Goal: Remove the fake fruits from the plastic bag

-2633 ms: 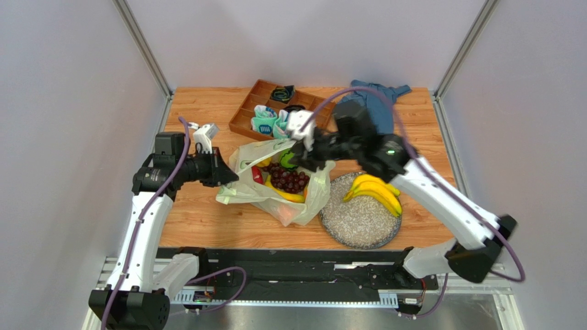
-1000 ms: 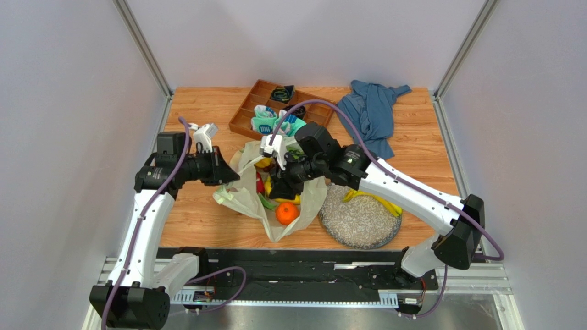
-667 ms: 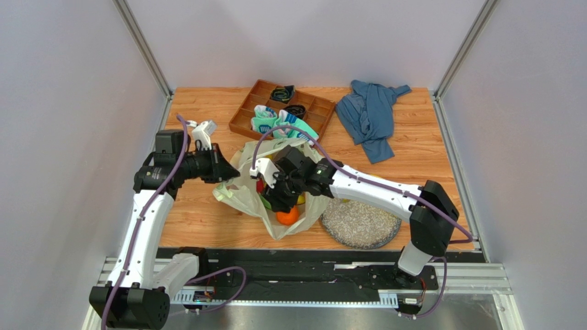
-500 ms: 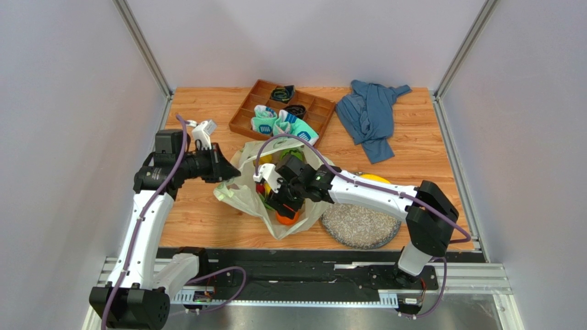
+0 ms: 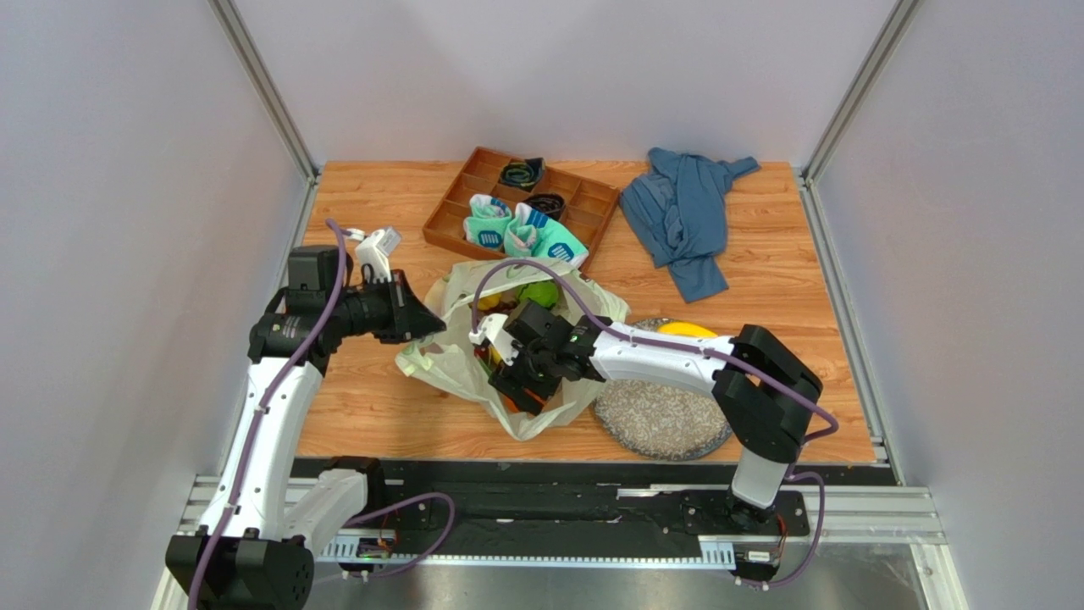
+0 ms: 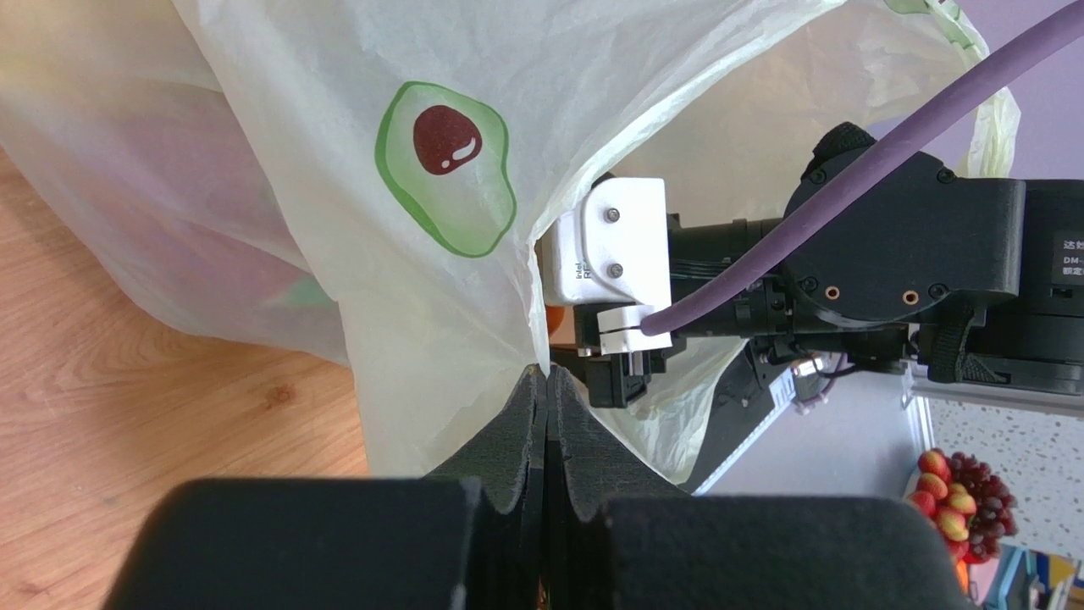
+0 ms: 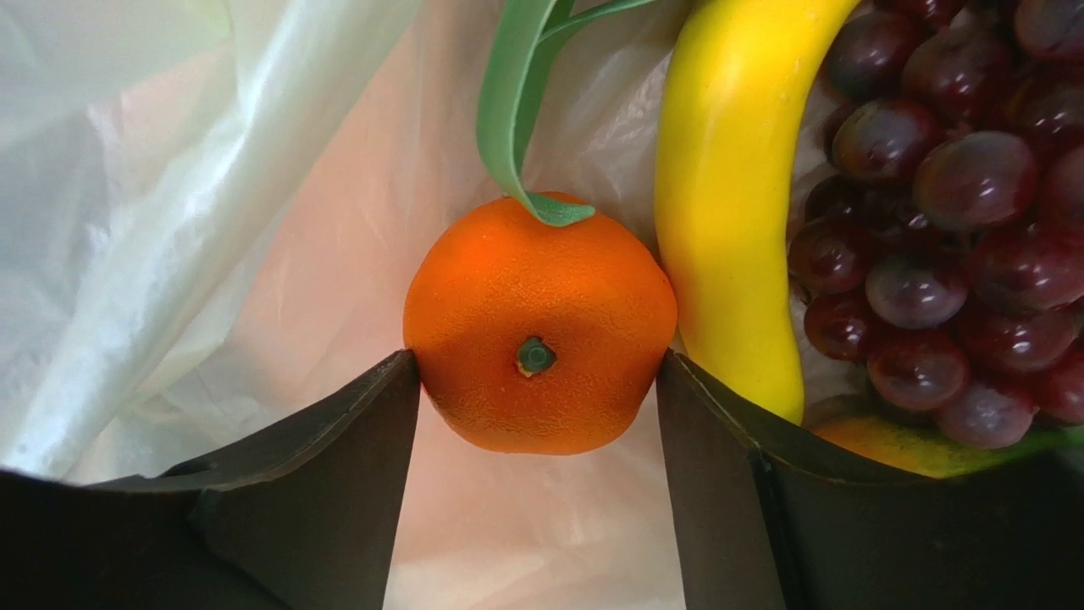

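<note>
The plastic bag (image 5: 445, 353) lies open in the middle of the table. My left gripper (image 6: 547, 375) is shut on its thin rim (image 6: 382, 254) and holds the mouth up at the left (image 5: 426, 324). My right gripper (image 5: 515, 381) reaches down inside the bag. In the right wrist view it (image 7: 537, 362) stands open, one fingertip at each side of an orange (image 7: 541, 324) that lies on the bag's floor. A yellow banana (image 7: 725, 191), purple grapes (image 7: 942, 191) and part of a mango (image 7: 891, 445) lie right of the orange. A green round fruit (image 5: 541, 294) shows at the bag's far rim.
A grey speckled plate (image 5: 662, 413) sits right of the bag with yellow bananas (image 5: 687, 331) at its far edge. A wooden tray (image 5: 509, 191) with teal-white socks (image 5: 515, 231) stands behind the bag. A blue cloth (image 5: 687, 210) lies at the back right.
My right arm has swung from above the bag's far side down into it, and its jaws have widened around the orange. The left gripper has kept its hold on the bag's rim.
</note>
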Motion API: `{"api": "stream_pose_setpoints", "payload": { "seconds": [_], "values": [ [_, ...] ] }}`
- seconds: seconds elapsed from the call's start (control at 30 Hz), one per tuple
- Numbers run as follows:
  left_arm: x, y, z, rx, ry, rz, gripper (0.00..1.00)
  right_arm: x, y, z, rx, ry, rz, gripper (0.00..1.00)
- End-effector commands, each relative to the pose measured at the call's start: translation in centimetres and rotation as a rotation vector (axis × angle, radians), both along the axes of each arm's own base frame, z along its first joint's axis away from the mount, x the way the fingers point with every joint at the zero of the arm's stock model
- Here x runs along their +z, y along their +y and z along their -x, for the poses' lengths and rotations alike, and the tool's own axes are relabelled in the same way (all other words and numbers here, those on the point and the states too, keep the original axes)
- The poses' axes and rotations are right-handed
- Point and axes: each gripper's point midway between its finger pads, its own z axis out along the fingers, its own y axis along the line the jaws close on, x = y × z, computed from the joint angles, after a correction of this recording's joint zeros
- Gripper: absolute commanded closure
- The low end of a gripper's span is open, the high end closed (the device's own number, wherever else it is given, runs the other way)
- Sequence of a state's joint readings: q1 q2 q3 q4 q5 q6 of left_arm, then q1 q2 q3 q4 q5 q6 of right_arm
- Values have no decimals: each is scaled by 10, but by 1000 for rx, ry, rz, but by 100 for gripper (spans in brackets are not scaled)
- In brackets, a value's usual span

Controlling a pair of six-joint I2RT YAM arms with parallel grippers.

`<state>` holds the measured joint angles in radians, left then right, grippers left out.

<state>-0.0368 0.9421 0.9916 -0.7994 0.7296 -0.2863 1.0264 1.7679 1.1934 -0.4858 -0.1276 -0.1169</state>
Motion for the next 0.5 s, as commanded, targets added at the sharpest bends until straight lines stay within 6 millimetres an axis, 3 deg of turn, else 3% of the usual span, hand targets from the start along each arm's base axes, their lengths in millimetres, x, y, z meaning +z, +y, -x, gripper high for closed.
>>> {"api": "stream_pose_setpoints", "payload": {
  "seconds": [0.0,0.03,0.13,0.27,0.3,0.37,0.43,0.47],
  "values": [
    [9,-1,-2,-2,-35,21,100,-16,1,-20,-50,-79,49,40],
    [10,-1,-2,-2,-37,21,100,-12,2,-24,-55,-101,47,55],
    [11,-1,-3,-1,-40,20,100,26,9,-31,-16,-166,-10,75],
    [11,-1,-4,-3,-42,23,100,106,12,-29,47,-243,-118,83],
    [11,-1,-5,-1,-40,25,100,143,16,-29,57,-275,-191,83],
    [12,-3,-7,-5,-33,32,100,172,16,-15,115,-262,-251,85],
    [11,-3,-10,-2,-19,37,100,214,17,-4,149,-277,-344,87],
    [14,-3,-12,-3,-27,39,100,223,13,2,166,-265,-354,87]
  ]
}}
